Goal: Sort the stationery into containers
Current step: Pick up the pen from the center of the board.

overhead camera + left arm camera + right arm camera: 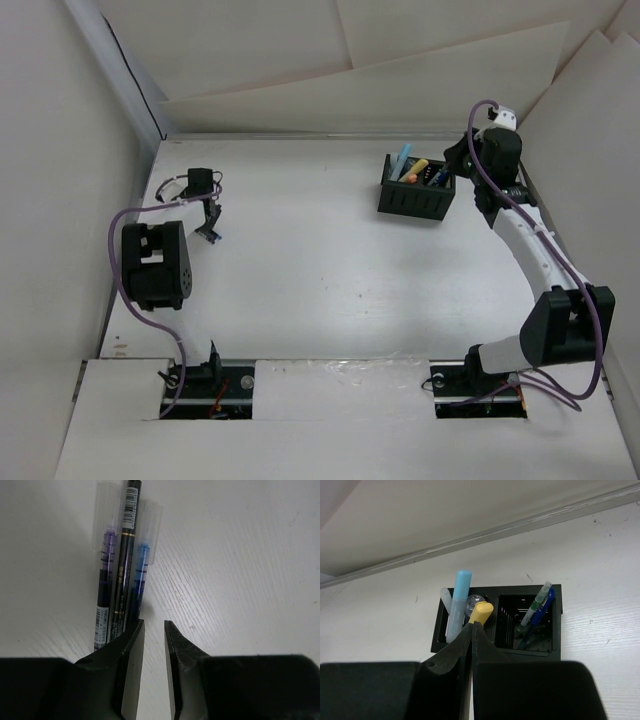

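Three pens lie side by side on the table in the left wrist view: a purple pen (106,570), a black pen (125,555) and a blue pen (140,575). My left gripper (154,625) is slightly open and empty, its tips just right of the pens' near ends; it also shows in the top view (210,228). The black organizer box (415,202) stands at the back right. Its left compartment holds a light blue marker (460,605), a white marker (445,597) and a yellow marker (481,613); its right compartment holds a green-white pen (536,604) and a blue pen (544,611). My right gripper (473,625) is shut, with its tips well above the box, near its right end.
White walls enclose the table on the left, back and right. The organizer's right wall (557,630) stands close to the right arm's wrist (495,150). Purple cables loop around both arms. The left arm's body (155,265) hangs over the left side.
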Robot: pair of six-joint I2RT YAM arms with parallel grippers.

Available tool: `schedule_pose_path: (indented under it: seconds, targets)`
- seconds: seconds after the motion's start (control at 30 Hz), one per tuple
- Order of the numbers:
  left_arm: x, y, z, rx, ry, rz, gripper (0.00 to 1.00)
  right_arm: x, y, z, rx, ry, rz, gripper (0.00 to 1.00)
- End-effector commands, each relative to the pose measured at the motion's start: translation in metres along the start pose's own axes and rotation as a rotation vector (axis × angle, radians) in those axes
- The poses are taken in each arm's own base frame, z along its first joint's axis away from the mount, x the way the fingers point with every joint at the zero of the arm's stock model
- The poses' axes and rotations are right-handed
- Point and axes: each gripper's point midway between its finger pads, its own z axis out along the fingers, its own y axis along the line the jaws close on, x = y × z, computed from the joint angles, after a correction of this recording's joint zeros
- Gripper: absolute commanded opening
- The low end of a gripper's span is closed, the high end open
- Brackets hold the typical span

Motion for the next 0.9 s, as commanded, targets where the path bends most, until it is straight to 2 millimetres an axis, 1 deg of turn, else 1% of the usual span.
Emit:
schedule_pose_path:
  seconds: [0.0,0.07,0.23,0.27,0.33,0.4,0.43,0.57,0.6,0.63,0.73,0.83,0.87]
  targets:
    - [-0.022,-0.021,-0.029,0.128,-0.042,-0.054,0.20,-0.005,0.011,0.001,-0.039,-0.022,-0.003,0.05]
    - [-0.025,-0.022,-0.034,0.144,-0.052,-0.061,0.21,-0.004,0.015,0.001,-0.047,-0.018,-0.005,0.05]
    - [-0.028,-0.018,-0.035,0.134,-0.071,-0.063,0.21,-0.007,0.017,-0.002,-0.051,-0.028,-0.005,0.05]
    - [-0.026,-0.015,-0.035,0.123,-0.064,-0.058,0.21,-0.007,0.017,-0.002,-0.051,-0.028,-0.005,0.05]
    - [-0.023,-0.014,-0.030,0.098,-0.050,-0.047,0.21,-0.007,0.017,-0.002,-0.051,-0.028,-0.005,0.05]
    - [-0.016,-0.006,-0.022,0.038,-0.024,-0.020,0.21,-0.011,0.018,-0.005,-0.055,-0.036,-0.005,0.05]
    - [-0.020,-0.009,-0.022,0.029,-0.031,-0.019,0.21,-0.011,0.018,-0.005,-0.055,-0.036,-0.005,0.05]
    - [-0.020,-0.004,-0.020,0.001,-0.036,-0.019,0.20,-0.011,0.018,-0.005,-0.055,-0.036,-0.005,0.05]
    - [-0.018,0.000,-0.019,-0.007,-0.031,-0.015,0.20,-0.011,0.018,-0.005,-0.055,-0.036,-0.005,0.05]
    - [-0.019,-0.003,-0.018,0.003,-0.037,-0.020,0.20,-0.011,0.018,-0.005,-0.055,-0.036,-0.005,0.05]
    - [-0.018,0.000,-0.020,0.001,-0.036,-0.019,0.20,-0.007,0.018,-0.003,-0.060,-0.024,-0.005,0.05]
    - [-0.013,0.006,-0.017,-0.025,-0.021,-0.016,0.20,-0.007,0.018,-0.003,-0.060,-0.024,-0.005,0.05]
    - [-0.010,0.008,-0.014,-0.034,-0.015,-0.011,0.20,-0.007,0.018,-0.003,-0.060,-0.024,-0.005,0.05]
